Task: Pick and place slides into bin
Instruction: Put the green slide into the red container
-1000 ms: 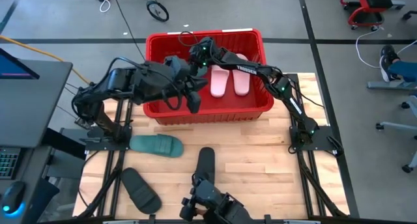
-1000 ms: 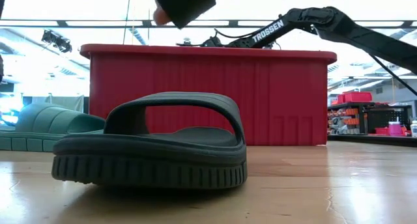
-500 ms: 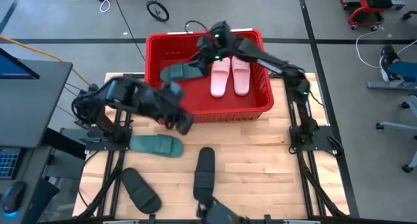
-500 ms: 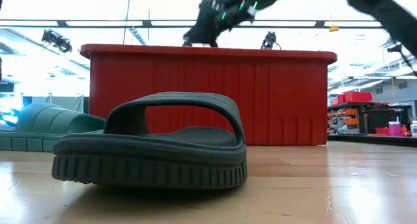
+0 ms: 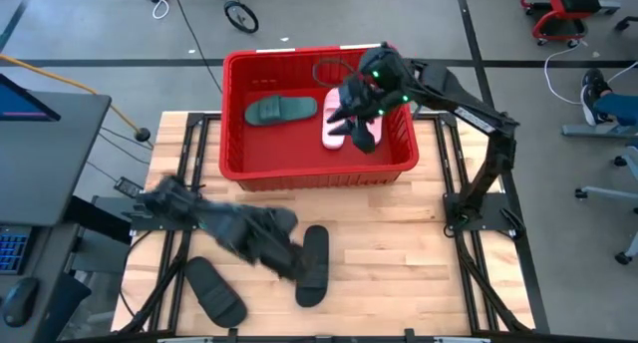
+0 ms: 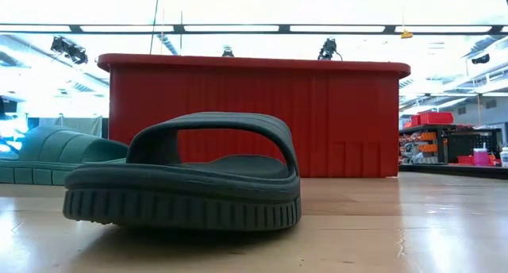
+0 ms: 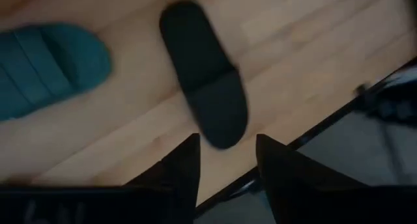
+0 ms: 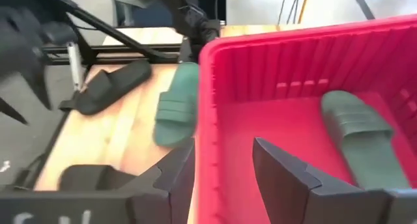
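The red bin (image 5: 317,169) stands at the table's far middle. Inside lie a dark green slide (image 5: 282,111) on the left and two pale pink slides (image 5: 330,136) on the right, on their soles. My right gripper (image 5: 349,119) hangs open above the pink slides and holds nothing. My left gripper (image 5: 289,261), blurred, hovers open above the near table, next to a black slide (image 5: 315,265). A second black slide (image 5: 214,291) lies at the near left. Another green slide (image 7: 45,68) lies on the table, hidden by my left arm in the high view.
The bin's rolled rim (image 8: 208,61) runs just ahead of my right gripper's fingers. Bare wooden tabletop (image 5: 419,263) lies right of the black slide. The table's near edge and metal frame (image 7: 339,113) show beyond my left gripper.
My left gripper has come down from above the bin and swung toward the table's near edge, ending over the black slide. My right gripper has moved from just left of the bin's middle toward its right, over the pink slides. A dark green slide now lies in the bin's left half.
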`<state>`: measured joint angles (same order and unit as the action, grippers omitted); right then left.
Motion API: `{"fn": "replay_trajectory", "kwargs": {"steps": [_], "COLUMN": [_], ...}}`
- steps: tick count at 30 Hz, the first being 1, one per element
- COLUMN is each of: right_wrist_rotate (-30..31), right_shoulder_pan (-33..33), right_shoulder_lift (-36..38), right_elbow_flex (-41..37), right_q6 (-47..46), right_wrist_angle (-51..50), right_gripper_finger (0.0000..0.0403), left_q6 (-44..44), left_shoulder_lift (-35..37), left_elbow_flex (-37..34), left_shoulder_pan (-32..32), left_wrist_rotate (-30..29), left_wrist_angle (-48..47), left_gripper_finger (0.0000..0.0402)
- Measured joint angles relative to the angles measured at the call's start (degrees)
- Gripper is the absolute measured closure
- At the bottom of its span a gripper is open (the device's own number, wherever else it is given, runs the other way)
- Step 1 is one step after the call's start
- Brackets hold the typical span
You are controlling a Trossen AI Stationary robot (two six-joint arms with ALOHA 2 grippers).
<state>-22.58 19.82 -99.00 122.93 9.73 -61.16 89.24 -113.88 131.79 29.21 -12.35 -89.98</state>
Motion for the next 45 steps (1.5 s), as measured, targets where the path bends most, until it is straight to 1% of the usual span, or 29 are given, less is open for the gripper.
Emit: {"fn": "replay_trajectory", "kwargs": {"steps": [4,8,10,13,15,17,20,22,26,27,28,31,36,37,38,41,42,44,45], "right_wrist_rotate": [1.61,1.7,1.71,1.71,2.02,2.97,4.33,4.51,4.52,4.59,4.6,4.65,4.66,4.66,4.67,4.66,4.64,4.65,4.66], "right_shoulder_pan": [-4.77,-9.56,-11.73,-14.78,-16.46,-18.16,-20.39,-21.63,-23.3,-23.54,-23.7,-23.77,-23.7,-23.7,-23.7,-23.7,-23.7,-23.7,-23.7], "right_shoulder_lift": [1.37,1.68,1.61,1.4,1.34,1.29,1.29,1.29,1.29,1.29,1.29,1.29,1.27,1.26,1.26,1.26,1.26,1.24,1.24], "right_elbow_flex": [0.0,0.0,0.0,-0.04,-0.04,-0.07,-0.07,-0.07,-0.07,-0.07,-0.07,-0.07,-0.07,-0.07,-0.07,-0.07,-0.07,-0.07,-0.07], "right_q6": [-3.31,-4.11,-4.19,-5.21,-5.67,-5.7,-5.74,-5.72,-5.03,-4.81,-4.55,-3.55,-1.9,-1.72,-1.62,-1.58,-1.64,-1.7,-1.63], "right_wrist_angle": [-0.26,-1.6,-3.07,-5.35,-7.16,-8.52,-10.18,-10.77,-12.12,-12.47,-12.68,-13.3,-14.23,-14.24,-14.23,-14.33,-14.46,-14.82,-15.02], "right_gripper_finger": [0.0243,0.0243,0.0243,0.0243,0.0243,0.0244,0.0244,0.0244,0.0244,0.0244,0.0244,0.0244,0.0244,0.0244,0.0244,0.0244,0.0244,0.0244,0.0244], "left_q6": [1.65,1.84,1.83,2.9,3.38,3.81,6.85,10.5,10.7,10.92,11.12,10.82,8.85,8.66,8.65,10.83,12.72,19.36,22.7], "left_shoulder_lift": [-4.46,-4.6,-3.71,-1.57,-0.89,-0.96,-0.85,-0.84,-0.14,0.62,1.68,5.97,14.45,16.24,17.91,23.35,25.09,28.08,29.17], "left_elbow_flex": [-0.06,-0.07,-0.07,0.01,0.04,0.0,-1.07,-3.31,-6.49,-6.78,-7.03,-7.41,-8.58,-10.02,-11.95,-21.21,-25.1,-32.75,-36.56], "left_shoulder_pan": [3.3,4.86,5.17,5.68,5.72,5.72,5.7,5.7,5.76,5.9,6.33,6.79,7.47,7.58,7.71,7.28,7.25,7.35,7.46], "left_wrist_rotate": [0.2,-0.33,-2.67,-8.48,-11.01,-11.26,-11.29,-9.18,4.16,5.17,4.47,-1.19,-14.2,-16.72,-18.03,-18.5,-18.54,-18.39,-18.19], "left_wrist_angle": [0.03,-0.01,-0.01,-0.06,-0.07,-0.04,0.07,-0.07,-0.05,-0.05,-0.04,-0.06,0.09,0.01,-0.01,-0.02,-0.07,0.52,2.43], "left_gripper_finger": [0.0237,0.024,0.0244,0.0252,0.0258,0.0266,0.0276,0.0283,0.0291,0.0291,0.0291,0.0287,0.0284,0.0285,0.0287,0.0292,0.0293,0.0293,0.0294]}}
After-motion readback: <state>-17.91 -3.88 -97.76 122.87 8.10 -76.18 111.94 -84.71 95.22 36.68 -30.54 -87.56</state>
